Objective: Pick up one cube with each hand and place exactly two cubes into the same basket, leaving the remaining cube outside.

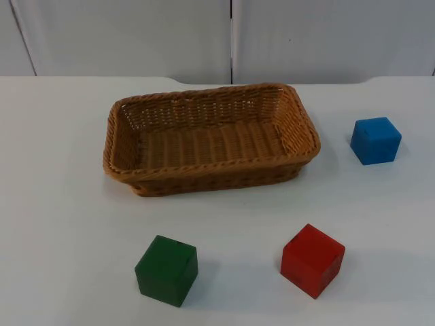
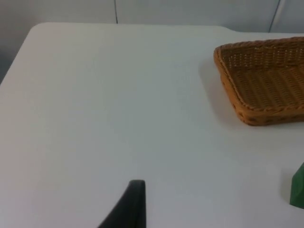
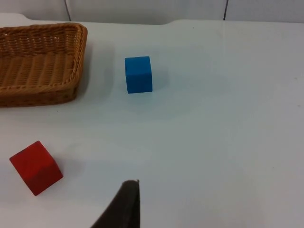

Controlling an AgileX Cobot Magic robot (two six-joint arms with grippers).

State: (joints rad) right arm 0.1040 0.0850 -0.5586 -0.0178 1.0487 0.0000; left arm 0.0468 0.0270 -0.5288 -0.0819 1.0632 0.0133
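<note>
Wicker basket (image 1: 211, 138) mid-table, nothing in it. Green cube (image 1: 166, 269) and red cube (image 1: 312, 260) on the white table (image 1: 61, 204) in front of it, well apart; blue cube (image 1: 375, 140) just beside its right end (none touching). Left gripper (image 2: 128, 209) and right gripper (image 3: 121, 206) above bare table, holding nothing; open or closed, cannot tell.

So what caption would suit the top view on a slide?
Empty woven wicker basket on white table, with blue, red and green cubes outside.
</note>
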